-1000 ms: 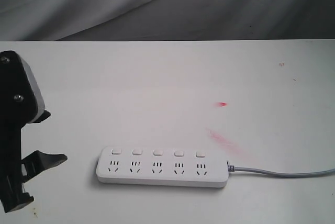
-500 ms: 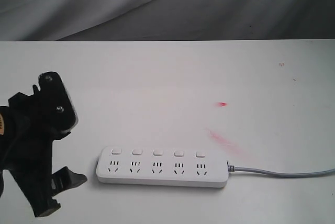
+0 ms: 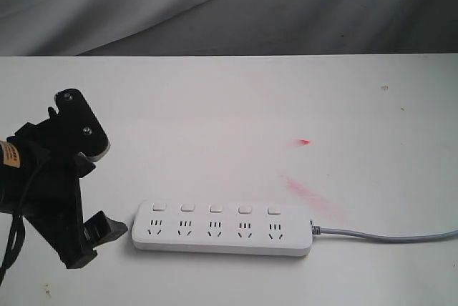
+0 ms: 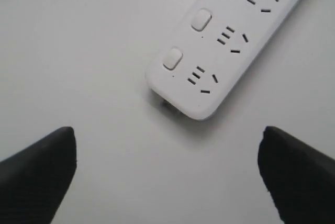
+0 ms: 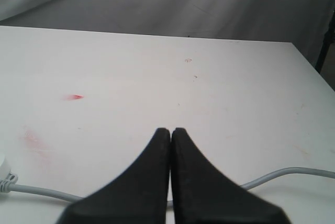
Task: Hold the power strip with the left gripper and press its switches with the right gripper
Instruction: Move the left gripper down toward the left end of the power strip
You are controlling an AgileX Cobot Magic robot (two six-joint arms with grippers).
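The white power strip (image 3: 222, 229) lies flat near the table's front, its grey cord (image 3: 386, 236) running off to the right. Five white switches (image 3: 215, 209) sit in a row above the sockets. My left gripper (image 3: 101, 189) hangs open just left of the strip's left end, apart from it. In the left wrist view the black fingers (image 4: 39, 174) stand wide apart with only bare table between them, and the strip's rounded end (image 4: 209, 59) with its last switch (image 4: 172, 58) lies just ahead. My right gripper (image 5: 170, 131) is shut on nothing above the cord (image 5: 293, 172); it is outside the exterior view.
The white table (image 3: 236, 106) carries a small red spot (image 3: 304, 142) and a red smear (image 3: 308, 195) behind the strip's right end. A grey cloth backdrop (image 3: 215, 6) hangs behind the table's far edge. The table's right edge (image 5: 309, 67) shows in the right wrist view.
My left gripper has swung in from the left edge and moved right, its lower finger now close to the strip's left end. The strip and cord have not moved.
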